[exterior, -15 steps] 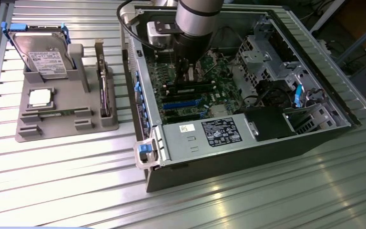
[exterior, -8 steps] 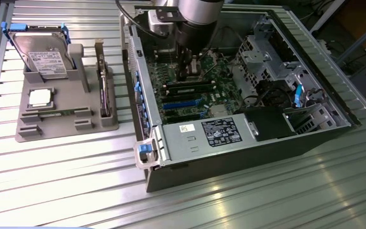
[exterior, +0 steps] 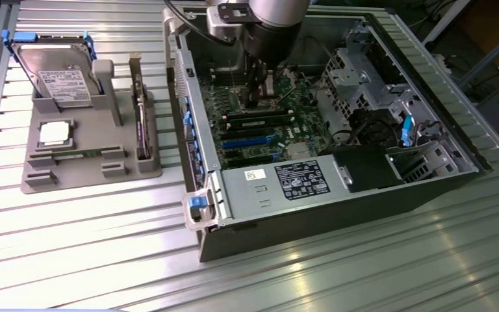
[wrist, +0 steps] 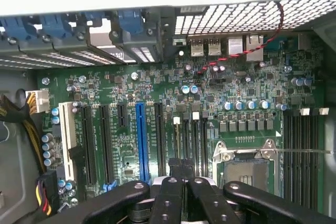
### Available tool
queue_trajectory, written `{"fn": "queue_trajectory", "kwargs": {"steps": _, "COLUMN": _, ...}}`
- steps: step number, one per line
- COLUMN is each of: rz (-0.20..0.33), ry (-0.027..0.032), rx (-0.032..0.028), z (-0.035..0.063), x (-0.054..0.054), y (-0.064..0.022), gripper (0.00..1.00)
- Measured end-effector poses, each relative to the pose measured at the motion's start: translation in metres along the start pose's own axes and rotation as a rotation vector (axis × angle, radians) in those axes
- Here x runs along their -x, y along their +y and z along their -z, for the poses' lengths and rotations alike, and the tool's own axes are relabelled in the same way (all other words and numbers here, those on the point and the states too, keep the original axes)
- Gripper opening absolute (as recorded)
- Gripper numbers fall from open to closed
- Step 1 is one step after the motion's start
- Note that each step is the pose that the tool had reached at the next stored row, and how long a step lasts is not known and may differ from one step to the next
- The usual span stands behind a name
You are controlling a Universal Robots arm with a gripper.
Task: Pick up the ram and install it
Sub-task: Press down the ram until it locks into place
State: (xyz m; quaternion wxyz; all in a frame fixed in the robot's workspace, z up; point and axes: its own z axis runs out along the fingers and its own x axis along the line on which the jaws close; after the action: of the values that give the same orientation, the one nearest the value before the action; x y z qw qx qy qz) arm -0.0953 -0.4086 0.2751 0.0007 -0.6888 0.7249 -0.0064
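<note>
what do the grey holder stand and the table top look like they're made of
Holder stand: likely moulded or printed plastic, matte uniform grey with blocky slots. Table top: looks like bare metal, probably aluminium, given its ribbed slats and bright sheen.

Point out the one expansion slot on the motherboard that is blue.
The blue slot, a long one among the black slots, with the white slot further along the row.

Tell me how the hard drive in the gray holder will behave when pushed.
The hard drive looks like a metal-cased block, so it is probably stiff and heavy for its size. It stands on edge, tilted, in the gray holder, so a push near its top may tip it. Its smooth face could be slippery.
</note>
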Motion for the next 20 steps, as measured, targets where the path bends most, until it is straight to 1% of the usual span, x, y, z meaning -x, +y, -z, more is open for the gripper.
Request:
{"fn": "queue_trajectory", "kwargs": {"steps": 1, "rz": 0.0, "ry": -0.0001, "rx": -0.0001, "z": -0.0001, "x": 0.0, "y": -0.0062, "gripper": 0.11}}
{"fn": "queue_trajectory", "kwargs": {"steps": 4, "rz": 0.0, "ry": -0.0002, "rx": 0.0, "z": -0.0002, "x": 0.001, "y": -0.0196, "gripper": 0.11}}
{"fn": "queue_trajectory", "kwargs": {"steps": 5, "rz": 0.0, "ry": -0.0001, "rx": 0.0, "z": -0.0003, "x": 0.001, "y": -0.0267, "gripper": 0.11}}
{"fn": "queue_trajectory", "kwargs": {"steps": 6, "rz": 0.0, "ry": -0.0001, "rx": 0.0, "z": -0.0003, "x": 0.002, "y": -0.0318, "gripper": 0.11}}
{"fn": "queue_trajectory", "kwargs": {"steps": 8, "rz": 0.0, "ry": -0.0001, "rx": 0.0, "z": -0.0004, "x": 0.002, "y": -0.041, "gripper": 0.11}}
{"fn": "queue_trajectory", "kwargs": {"steps": 10, "rz": 0.0, "ry": -0.0001, "rx": 0.0, "z": -0.0005, "x": 0.002, "y": -0.0456, "gripper": 0.11}}
{"fn": "queue_trajectory", "kwargs": {"steps": 11, "rz": 0.0, "ry": -0.0001, "rx": 0.0, "z": -0.0006, "x": 0.003, "y": -0.0519, "gripper": 0.11}}
{"fn": "queue_trajectory", "kwargs": {"steps": 12, "rz": 0.0, "ry": -0.0001, "rx": 0.0, "z": -0.0006, "x": 0.003, "y": -0.0541, "gripper": 0.11}}
{"fn": "queue_trajectory", "kwargs": {"steps": 14, "rz": 0.0, "ry": -0.0001, "rx": 0.0, "z": -0.0006, "x": 0.003, "y": -0.0541, "gripper": 0.11}}
{"fn": "queue_trajectory", "kwargs": {"steps": 15, "rz": 0.0, "ry": -0.0005, "rx": 0.0, "z": 0.0018, "x": 0.003, "y": -0.0541, "gripper": 0.11}}
{"fn": "queue_trajectory", "kwargs": {"steps": 17, "rz": 0.0, "ry": -0.0018, "rx": 0.0001, "z": 0.0099, "x": 0.003, "y": -0.0542, "gripper": 0.11}}
{"fn": "queue_trajectory", "kwargs": {"steps": 19, "rz": 0.0, "ry": -0.0033, "rx": 0.0001, "z": 0.0211, "x": 0.003, "y": -0.0543, "gripper": 0.11}}
{"fn": "queue_trajectory", "kwargs": {"steps": 20, "rz": 0.0, "ry": -0.0035, "rx": 0.0001, "z": 0.0241, "x": 0.003, "y": -0.0543, "gripper": 0.11}}
